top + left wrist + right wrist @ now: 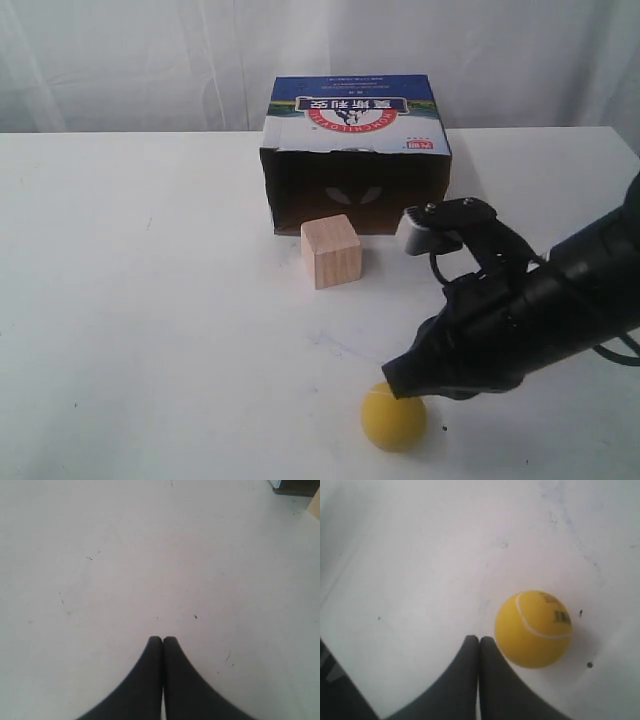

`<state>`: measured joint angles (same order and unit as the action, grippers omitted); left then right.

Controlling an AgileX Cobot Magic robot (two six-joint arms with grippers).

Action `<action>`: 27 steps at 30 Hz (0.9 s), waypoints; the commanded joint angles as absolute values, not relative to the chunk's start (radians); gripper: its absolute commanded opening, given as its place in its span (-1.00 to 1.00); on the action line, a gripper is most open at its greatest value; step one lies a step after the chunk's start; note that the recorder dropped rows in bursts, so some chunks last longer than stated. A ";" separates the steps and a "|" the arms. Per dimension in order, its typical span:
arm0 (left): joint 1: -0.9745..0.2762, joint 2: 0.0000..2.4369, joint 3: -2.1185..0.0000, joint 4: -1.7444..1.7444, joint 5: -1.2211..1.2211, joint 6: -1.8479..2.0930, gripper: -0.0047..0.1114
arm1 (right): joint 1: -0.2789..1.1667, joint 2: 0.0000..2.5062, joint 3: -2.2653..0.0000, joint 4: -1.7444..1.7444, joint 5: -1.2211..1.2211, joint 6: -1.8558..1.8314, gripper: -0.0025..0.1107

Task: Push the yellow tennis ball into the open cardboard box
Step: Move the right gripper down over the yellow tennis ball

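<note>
The yellow tennis ball [394,417] [533,629] rests on the white table near the front edge. My right gripper [398,382] [479,639] is shut and empty, its tip just above and beside the ball, close to touching it. The open cardboard box [355,150] lies on its side at the back middle, blue-and-white print on top, dark opening facing the front. My left gripper [162,639] is shut and empty over bare table; it is out of the exterior view.
A pale wooden cube [331,251] stands just in front of the box's opening, between the box and the ball. A corner of the box [295,486] and the cube's edge [316,507] show in the left wrist view. White curtains hang behind the table.
</note>
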<state>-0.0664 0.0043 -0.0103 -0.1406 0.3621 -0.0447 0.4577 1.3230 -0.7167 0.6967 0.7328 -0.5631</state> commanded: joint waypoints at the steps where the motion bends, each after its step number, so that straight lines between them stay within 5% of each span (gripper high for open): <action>1: -0.072 0.000 -0.003 -0.155 0.412 -0.048 -0.92 | 0.489 1.384 -0.697 0.718 0.625 -0.580 -0.96; 27: -0.072 0.000 -0.003 -0.155 0.412 -0.048 -0.92 | 0.530 1.537 -0.697 0.714 0.354 -0.608 -0.96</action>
